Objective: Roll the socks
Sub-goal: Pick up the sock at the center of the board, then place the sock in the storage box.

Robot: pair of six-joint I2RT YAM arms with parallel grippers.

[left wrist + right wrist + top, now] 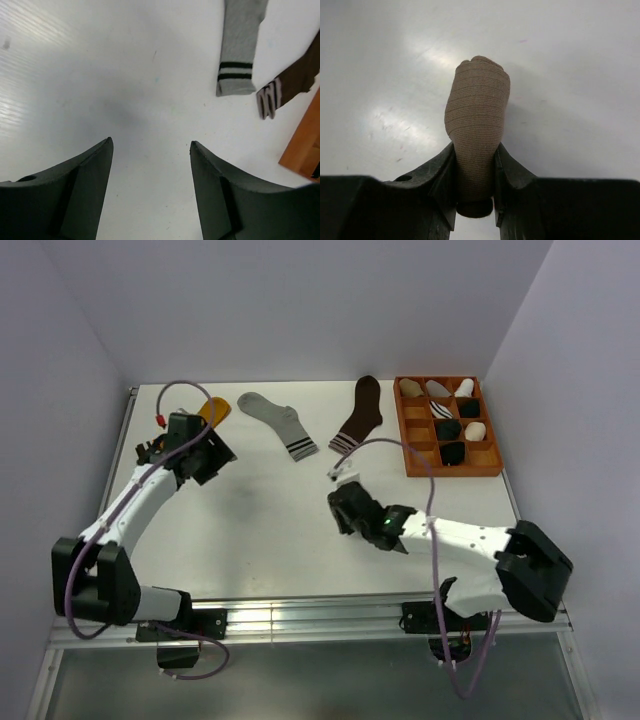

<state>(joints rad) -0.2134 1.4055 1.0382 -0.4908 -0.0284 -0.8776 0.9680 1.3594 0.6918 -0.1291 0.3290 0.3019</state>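
Two arms, top view: your left arm stretches to the far-left part of the surface (270, 540), and your right arm lies across its near middle.
Left fingers, top view: the left fingers (203, 454) sit just beside a mustard-yellow sock (214, 408), which the arm partly covers. You cannot judge their gap from up here.
Right fingers, top view: the right fingers (345, 502) point toward the near left. Whatever they hold is hidden under the wrist.
Loose socks, top view: a grey sock (278, 425) with a dark-striped cuff and a dark brown sock (360, 418) with a pale striped cuff lie flat along the far side, apart from each other.
Tray, top view: an orange tray (452, 471) at the far right holds rolled bundles (448, 428), some pale and some black. They are too small to sort further.
Left wrist view: your left fingers stand wide apart, gripping nothing, with only bare surface between them. The cuffs of the grey sock and the dark brown sock show at upper right. Both socks are cut off by the frame, as is a corner of the orange tray at the right edge.
Right wrist view: your right fingers are clamped on the taupe sock (477, 110), a tight roll sticking out past the tips. Its rear end is buried between them, and you cannot tell whether it touches the surface.
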